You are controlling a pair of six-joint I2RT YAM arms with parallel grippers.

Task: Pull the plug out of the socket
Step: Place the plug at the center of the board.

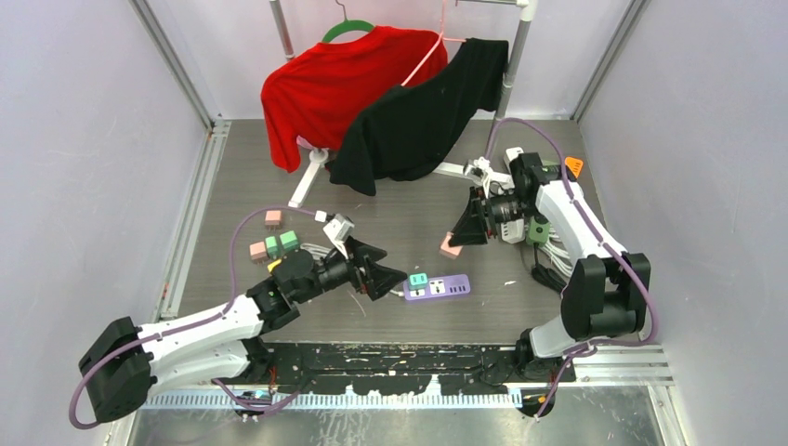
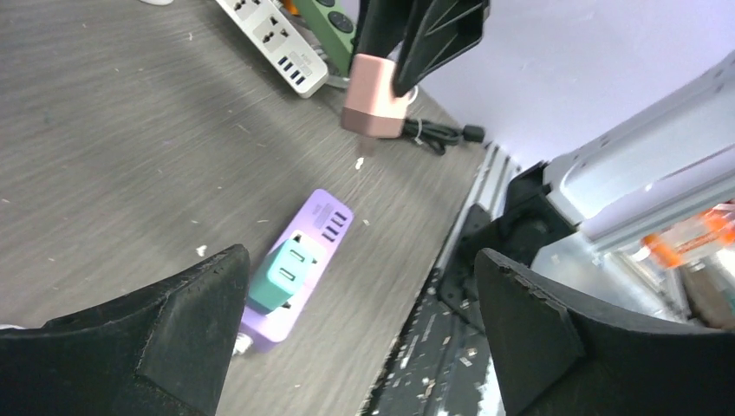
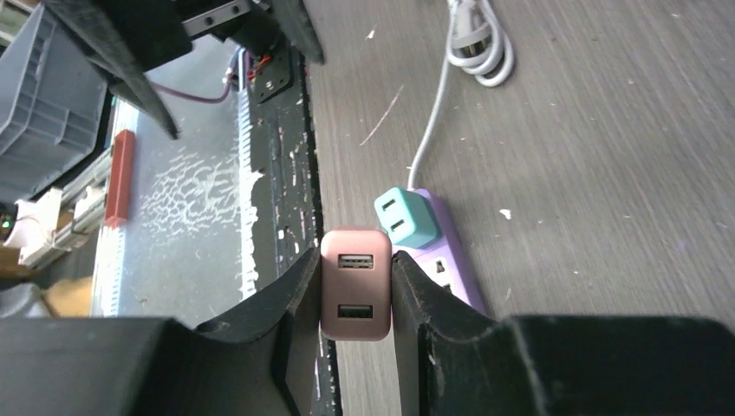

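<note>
A purple socket strip (image 1: 444, 287) (image 2: 328, 217) (image 3: 455, 270) lies on the table near the front edge, with a teal plug (image 1: 418, 280) (image 2: 284, 273) (image 3: 403, 218) seated in its left end. My left gripper (image 1: 383, 279) (image 2: 360, 260) stands wide open just left of the strip, with nothing between its fingers. My right gripper (image 1: 462, 232) (image 3: 355, 260) is shut on a pink plug (image 1: 451, 247) (image 2: 374, 108) (image 3: 355, 295) with two USB ports. It holds the pink plug in the air, above and behind the strip, free of any socket.
Red (image 1: 325, 84) and black (image 1: 418, 121) shirts hang on a rack at the back. Loose pink and green plugs (image 1: 272, 243) lie at the left. White (image 2: 273, 35) and green (image 2: 334, 13) power strips lie at the right. A coiled white cable (image 3: 477, 43) trails from the purple strip.
</note>
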